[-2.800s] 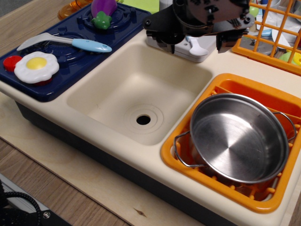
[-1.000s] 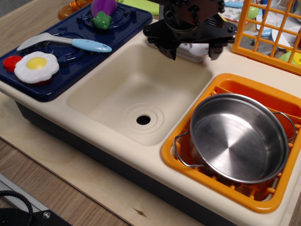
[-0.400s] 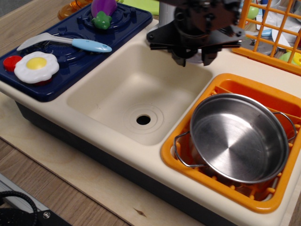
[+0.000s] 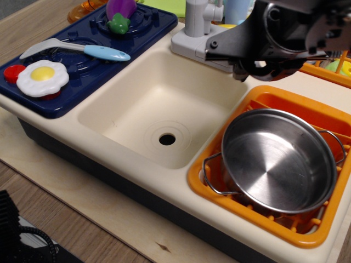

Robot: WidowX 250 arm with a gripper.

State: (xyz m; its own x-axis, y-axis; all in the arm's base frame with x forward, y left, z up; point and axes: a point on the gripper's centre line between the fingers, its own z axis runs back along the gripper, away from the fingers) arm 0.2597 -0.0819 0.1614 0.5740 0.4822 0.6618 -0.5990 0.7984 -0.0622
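My black gripper [image 4: 256, 68] hangs at the upper right, over the counter between the cream sink [image 4: 126, 118] and the far edge of the orange drying rack [image 4: 249, 97]. It is blurred, and its fingers cannot be made out as open or shut; nothing shows between them. Just below and in front of it a steel pot [image 4: 277, 159] sits empty in the rack. Left of the gripper, the grey faucet [image 4: 196, 24] stands at the back of the sink.
A blue stove [image 4: 82, 60] at the left carries a fried egg [image 4: 41, 76], a blue-handled spoon [image 4: 82, 49], a red knob [image 4: 12, 72] and a purple eggplant [image 4: 120, 12]. An orange wire basket [image 4: 323, 68] stands behind the gripper.
The gripper has swung right and nearer the camera, from over the faucet to above the rack's far edge. The faucet is now uncovered. Nothing else moved.
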